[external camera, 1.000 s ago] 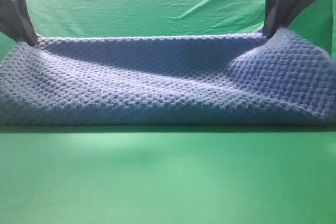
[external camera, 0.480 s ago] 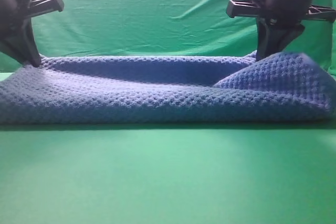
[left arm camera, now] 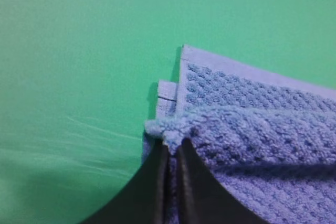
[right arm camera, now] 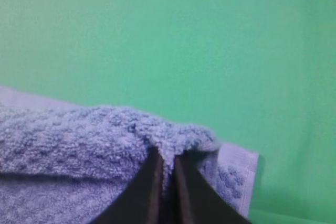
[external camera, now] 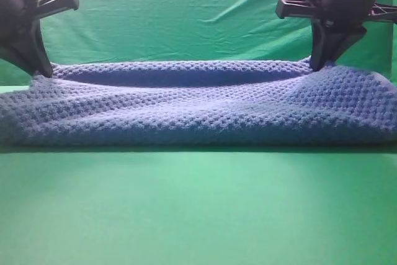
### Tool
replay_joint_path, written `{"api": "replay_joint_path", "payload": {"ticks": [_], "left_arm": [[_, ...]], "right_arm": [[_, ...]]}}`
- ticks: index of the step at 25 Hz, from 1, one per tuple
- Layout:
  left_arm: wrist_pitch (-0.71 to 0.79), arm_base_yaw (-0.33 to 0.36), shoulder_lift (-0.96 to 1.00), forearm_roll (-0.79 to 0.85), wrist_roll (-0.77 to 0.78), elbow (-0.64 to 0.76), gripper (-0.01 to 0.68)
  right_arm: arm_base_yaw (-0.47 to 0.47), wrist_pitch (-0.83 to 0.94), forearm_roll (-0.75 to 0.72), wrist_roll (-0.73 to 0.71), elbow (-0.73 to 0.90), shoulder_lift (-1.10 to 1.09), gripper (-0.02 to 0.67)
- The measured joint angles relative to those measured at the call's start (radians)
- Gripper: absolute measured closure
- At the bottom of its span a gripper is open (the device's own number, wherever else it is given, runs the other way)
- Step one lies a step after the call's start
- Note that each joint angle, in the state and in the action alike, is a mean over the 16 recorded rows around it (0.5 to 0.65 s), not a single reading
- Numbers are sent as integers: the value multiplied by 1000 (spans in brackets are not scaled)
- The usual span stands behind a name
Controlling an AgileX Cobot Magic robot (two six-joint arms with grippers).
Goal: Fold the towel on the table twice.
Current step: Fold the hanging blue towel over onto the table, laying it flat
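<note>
The blue-grey waffle-knit towel lies folded across the green table, nearly as wide as the view. My left gripper is shut on the towel's far left corner. In the left wrist view its tips pinch the upper layer just above the lower layer's corner. My right gripper is shut on the far right corner. In the right wrist view its tips pinch the towel's edge over the lower hem.
The wrinkled green backdrop cloth hangs behind the towel. Bare green table surface spreads in front of the towel's near fold to the front edge of the view.
Both grippers have carried the far edge down and back. The raised right hump of the towel has flattened, and the top layer now lies lower over the bottom layer.
</note>
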Motion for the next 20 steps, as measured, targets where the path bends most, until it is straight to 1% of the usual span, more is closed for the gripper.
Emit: {"api": "replay_joint_path", "payload": {"ticks": [3,6,8,12,15,17,18,20], "left_arm": [[-1,0,0,-4,0,0,645],[-2,0,-4,8,0,0,580],[-1,1,-12,24,0,0,516],[15,2,-53,59,0,-5,377],[48,3,-108,86,0,-19,298],[82,3,-156,104,0,-34,277],[103,3,-184,112,0,-43,278],[152,3,-245,124,0,-63,300]], "right_arm": [[-8,-8,-6,4,0,0,624],[-15,-14,-15,4,0,-2,561],[-18,-15,-21,4,0,-9,493],[-24,-15,-34,1,0,-45,334],[-28,-3,-43,-1,0,-98,228],[-30,14,-46,-3,0,-147,188],[-31,27,-46,-3,0,-176,179],[-32,56,-42,-4,0,-240,190]]}}
